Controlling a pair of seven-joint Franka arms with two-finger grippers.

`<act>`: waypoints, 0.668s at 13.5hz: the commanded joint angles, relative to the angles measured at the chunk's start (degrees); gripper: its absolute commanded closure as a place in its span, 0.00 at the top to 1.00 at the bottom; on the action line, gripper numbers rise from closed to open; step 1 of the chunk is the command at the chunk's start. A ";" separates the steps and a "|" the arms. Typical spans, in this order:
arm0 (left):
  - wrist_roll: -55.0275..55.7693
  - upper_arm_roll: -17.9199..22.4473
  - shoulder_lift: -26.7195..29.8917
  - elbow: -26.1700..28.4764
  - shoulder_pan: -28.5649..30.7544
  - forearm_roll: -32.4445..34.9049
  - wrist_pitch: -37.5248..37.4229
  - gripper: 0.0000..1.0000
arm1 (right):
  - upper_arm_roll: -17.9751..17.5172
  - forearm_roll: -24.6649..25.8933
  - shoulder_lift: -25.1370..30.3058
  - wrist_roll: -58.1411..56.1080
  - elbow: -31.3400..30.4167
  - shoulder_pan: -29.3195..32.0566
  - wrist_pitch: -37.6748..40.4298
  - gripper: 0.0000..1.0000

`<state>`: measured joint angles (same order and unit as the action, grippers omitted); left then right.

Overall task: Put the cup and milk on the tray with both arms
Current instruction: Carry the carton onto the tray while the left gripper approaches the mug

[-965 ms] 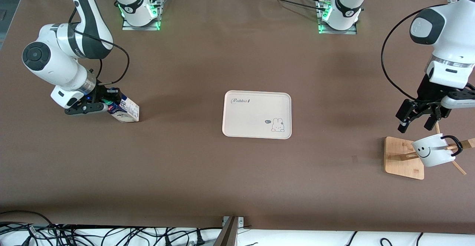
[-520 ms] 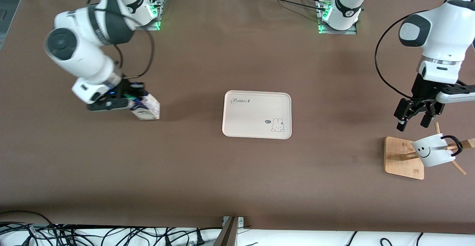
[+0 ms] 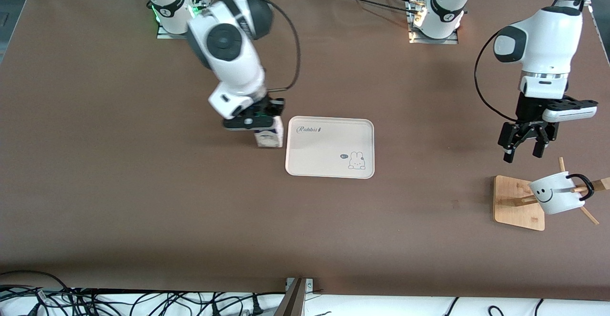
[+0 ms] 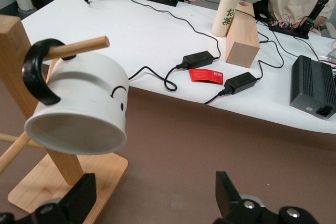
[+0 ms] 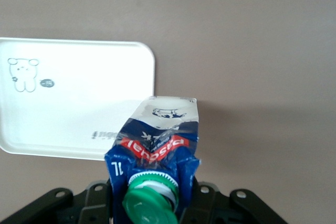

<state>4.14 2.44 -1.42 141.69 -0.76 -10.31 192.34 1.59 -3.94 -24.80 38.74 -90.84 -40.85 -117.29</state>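
Milk (image 3: 269, 136): blue-white gable carton, green cap

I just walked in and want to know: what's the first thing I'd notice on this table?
Probably the right gripper carrying the blue milk carton right at the edge of the cream tray in the middle of the table. Next, the smiley cup hanging on a wooden rack at the left arm's end, with the open left gripper above it.
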 commanded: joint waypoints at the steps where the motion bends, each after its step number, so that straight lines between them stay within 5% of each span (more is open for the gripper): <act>1: -0.36 -0.51 0.19 0.87 0.67 -1.38 2.77 1.00 | 0.69 -0.98 -5.95 5.10 5.67 -2.82 -1.87 0.45; 6: -0.28 -0.07 -2.70 -0.88 1.02 -1.99 4.63 1.00 | 0.69 -1.07 -9.38 8.54 5.85 -5.99 -8.55 0.45; 9: -0.19 -0.07 -4.81 -2.46 0.85 -8.56 4.63 1.00 | 0.78 -0.90 -10.70 8.81 5.76 -6.25 -9.80 0.46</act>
<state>4.30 2.68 -4.04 141.29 0.13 -14.67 196.12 1.63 -4.10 -34.10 46.96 -86.53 -46.46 -126.95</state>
